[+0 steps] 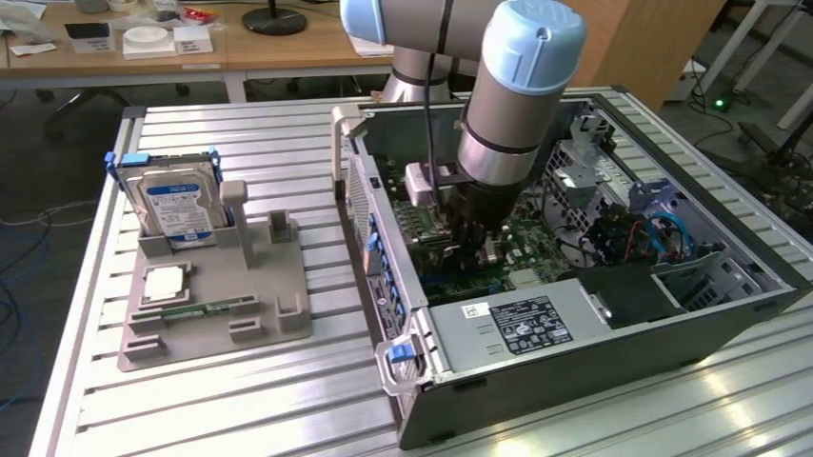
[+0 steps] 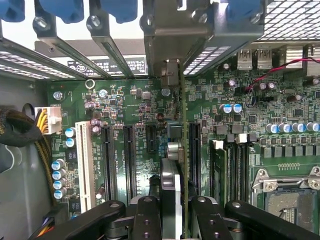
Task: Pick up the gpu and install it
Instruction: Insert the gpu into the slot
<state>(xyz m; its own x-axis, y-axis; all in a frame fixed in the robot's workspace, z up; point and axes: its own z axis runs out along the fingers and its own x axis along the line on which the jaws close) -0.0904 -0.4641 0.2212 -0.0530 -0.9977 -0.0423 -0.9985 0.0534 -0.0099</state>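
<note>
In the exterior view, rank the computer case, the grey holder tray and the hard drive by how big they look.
1. Computer case: largest by far.
2. Grey holder tray: clearly smaller than the case.
3. Hard drive, standing upright in the tray's far end: smallest.

No close calls here, despite the differing distances from the camera.

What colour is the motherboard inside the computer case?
Green, best seen in the wrist view: motherboard in the computer case.
</note>
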